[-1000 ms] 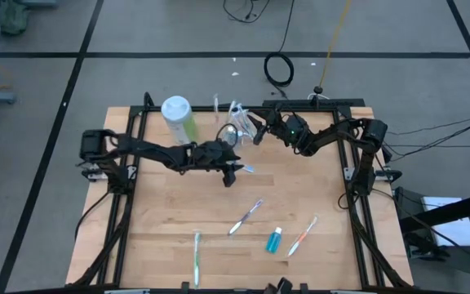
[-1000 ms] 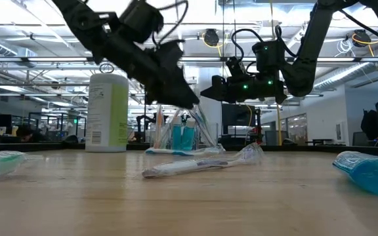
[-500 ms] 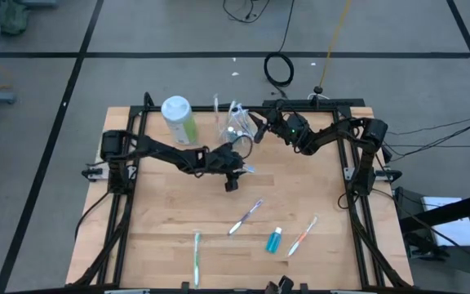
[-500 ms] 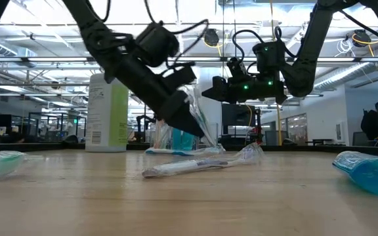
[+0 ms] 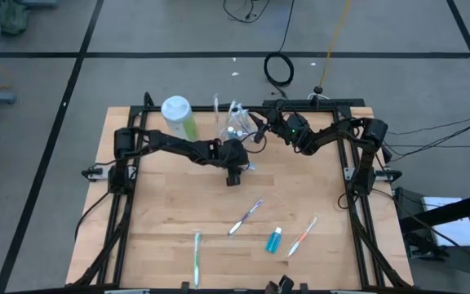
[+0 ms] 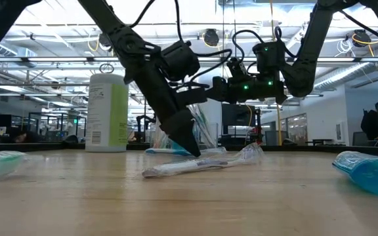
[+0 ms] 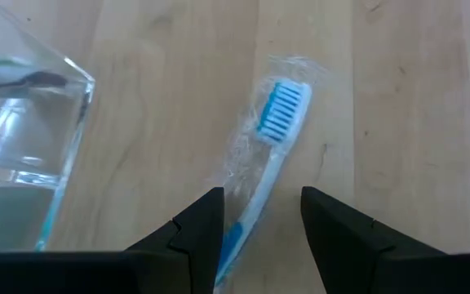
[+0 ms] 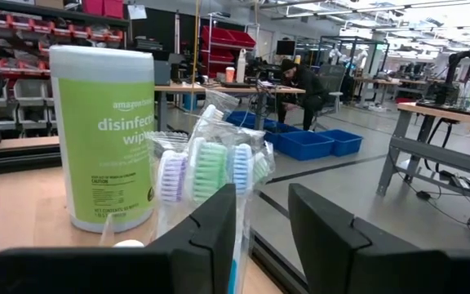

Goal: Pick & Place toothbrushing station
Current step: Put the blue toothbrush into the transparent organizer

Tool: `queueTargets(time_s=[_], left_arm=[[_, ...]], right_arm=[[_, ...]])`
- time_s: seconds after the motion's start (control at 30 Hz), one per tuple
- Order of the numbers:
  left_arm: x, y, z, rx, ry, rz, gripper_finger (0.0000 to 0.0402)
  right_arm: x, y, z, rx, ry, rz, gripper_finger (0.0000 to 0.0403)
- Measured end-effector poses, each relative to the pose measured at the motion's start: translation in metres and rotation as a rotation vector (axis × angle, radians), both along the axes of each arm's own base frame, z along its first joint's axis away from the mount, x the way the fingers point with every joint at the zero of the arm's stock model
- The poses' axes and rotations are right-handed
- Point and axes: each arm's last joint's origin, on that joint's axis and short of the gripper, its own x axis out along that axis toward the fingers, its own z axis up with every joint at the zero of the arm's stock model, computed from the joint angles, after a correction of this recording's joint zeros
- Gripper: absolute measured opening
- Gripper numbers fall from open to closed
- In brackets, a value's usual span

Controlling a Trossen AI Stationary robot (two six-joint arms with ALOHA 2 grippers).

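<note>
Across the wooden table (image 5: 161, 212) we see a green wipes canister (image 5: 178, 118), the clear cup (image 5: 233, 124) of toothbrushes near the right claw (image 5: 255, 129), and our spread left claw (image 7: 255, 233) straddling a wrapped blue toothbrush (image 7: 269, 151) beside it.

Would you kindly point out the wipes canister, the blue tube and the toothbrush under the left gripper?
Wipes canister (image 5: 176, 109), high view, its white lid.
Blue tube (image 5: 275, 240), high view, mid-body.
Blue-bristled toothbrush (image 7: 281, 109), left wrist view, its bristle head.
</note>
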Motion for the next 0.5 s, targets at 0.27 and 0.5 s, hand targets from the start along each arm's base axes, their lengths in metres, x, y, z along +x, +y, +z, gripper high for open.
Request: queueTargets(time_s=[0.27,0.5], left_arm=[[-0.001,0.001,-0.001,-0.067,0.004,-0.026,0.0062],[-0.011,-0.003,0.020,-0.070,0.016,-0.003,0.0013]], right_arm=[[0.000,0.000,0.000,-0.022,0.014,-0.002,0.0109],[0.000,0.000,0.000,-0.018,0.016,-0.002,0.0109]])
